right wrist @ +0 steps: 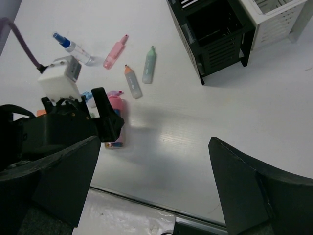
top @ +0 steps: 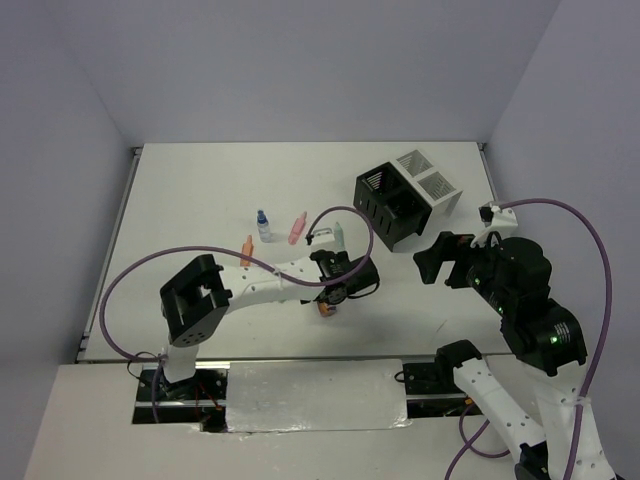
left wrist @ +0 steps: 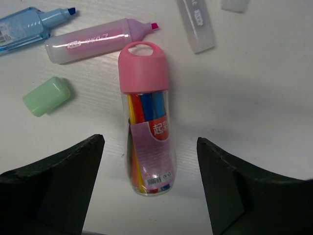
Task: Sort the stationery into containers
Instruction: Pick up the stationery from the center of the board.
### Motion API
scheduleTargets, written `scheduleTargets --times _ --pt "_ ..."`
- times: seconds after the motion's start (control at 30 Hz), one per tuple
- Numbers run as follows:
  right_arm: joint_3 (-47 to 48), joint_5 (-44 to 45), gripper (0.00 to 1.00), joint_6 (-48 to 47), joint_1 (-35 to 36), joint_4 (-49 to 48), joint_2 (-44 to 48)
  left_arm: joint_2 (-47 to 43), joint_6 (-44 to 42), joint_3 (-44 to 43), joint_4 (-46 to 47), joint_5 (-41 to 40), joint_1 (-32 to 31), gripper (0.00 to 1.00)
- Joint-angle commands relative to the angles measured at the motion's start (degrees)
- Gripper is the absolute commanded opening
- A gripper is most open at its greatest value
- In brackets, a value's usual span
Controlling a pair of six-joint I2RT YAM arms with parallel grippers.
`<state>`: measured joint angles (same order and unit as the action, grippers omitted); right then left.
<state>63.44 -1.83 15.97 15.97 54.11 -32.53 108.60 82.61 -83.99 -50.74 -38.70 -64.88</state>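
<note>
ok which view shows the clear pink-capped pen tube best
Left wrist: the clear pink-capped tube of coloured pens lies whole, framed by the open left gripper. Right wrist shows part of it behind that gripper; top external, at most a sliver.

So the pen tube [left wrist: 145, 122] had a pink cap, clear body, pink label, and red, yellow and blue pens inside. The loose cap [left wrist: 47, 95] was mint green. Also a pink-tipped highlighter [left wrist: 95, 41] and a blue highlighter [left wrist: 27, 24]. The black box [top: 385, 215] and white box [top: 438, 190] were mesh-patterned, and the table [top: 200, 190] was plain white.
</note>
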Motion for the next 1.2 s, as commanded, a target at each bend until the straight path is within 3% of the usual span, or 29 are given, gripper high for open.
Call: scheduleTargets --times 0.0,0.2,0.23,0.27,0.37,0.43,0.57,0.6,0.7,0.77,0.8,0.83,0.9,0.97,1.07,1.17 --pt "1.16 -1.34 1.0 -0.85 -0.23 -0.23 0.37 1.53 -1.04 3.2 4.68 2.75 0.63 0.89" --pt "2.56 -2.13 1.0 0.11 -0.23 -0.76 0.54 3.81 -3.42 7.08 11.1 7.57 0.55 0.82" --pt "2.91 -2.3 1.0 0.12 -0.23 -0.67 0.45 4.69 -3.59 7.17 11.28 7.93 0.46 0.79" --pt "3.0 -2.39 1.0 0.2 -0.23 -0.67 0.37 4.96 -3.77 7.34 11.71 8.37 0.2 0.68" --pt "3.18 -2.66 1.0 0.29 -0.15 -0.41 0.19 4.96 -4.21 8.84 13.03 8.73 -0.42 0.64" --pt "3.27 -2.66 1.0 0.29 -0.32 -0.32 0.28 3.65 -3.51 9.28 11.9 8.47 -1.03 0.42" --pt "3.8 -2.22 1.0 0.55 -0.23 0.03 0.1 -2.67 -2.36 9.37 8.03 4.52 -6.38 0.14" --pt "3.71 -2.39 1.0 0.82 -0.23 -0.4 -0.16 -5.82 -2.97 8.84 7.42 3.46 -7.61 0.0" --pt "3.01 -5.11 1.0 3.01 -0.23 -2.33 -0.42 -13.28 -9.9 9.97 10.65 -4.87 -13.32 0.0" --pt "1.87 -8.43 1.0 5.64 -0.23 -4.17 -0.34 -17.43 -20.34 12.86 20.38 -12.43 -17.28 0.0" --pt "1.52 -9.76 1.0 6.87 -0.23 -6.1 -0.16 -22.76 -25.43 19.06 26.51 -13.59 -18.43 0.0" --pt "0.99 -11.34 1.0 8.02 -0.23 -7.16 -0.16 -26.03 -39.49 23.73 44.67 -13.25 -19.66 0.0" --pt "-0.94 -16.97 1.0 12.14 -0.32 -10.58 -0.69 -34.8 -51.79 36.53 62.88 -2.21 -19.58 0.0" --pt "-2.44 -21.7 1.0 15.48 0.11 -13.05 -1.12 -39.41 -62.01 42.65 78.59 5.52 -19.58 0.0" --pt "-4.2 -23.65 1.0 18.65 0.64 -15.33 -1.04 -44.17 -69.32 47.51 84.48 10.12 -19.23 0.0" --pt "-7.01 -27.35 1.0 21.65 2.31 -19.47 0.1 -44.26 -73.2 45.32 82.21 14.08 -18.7 0.0"
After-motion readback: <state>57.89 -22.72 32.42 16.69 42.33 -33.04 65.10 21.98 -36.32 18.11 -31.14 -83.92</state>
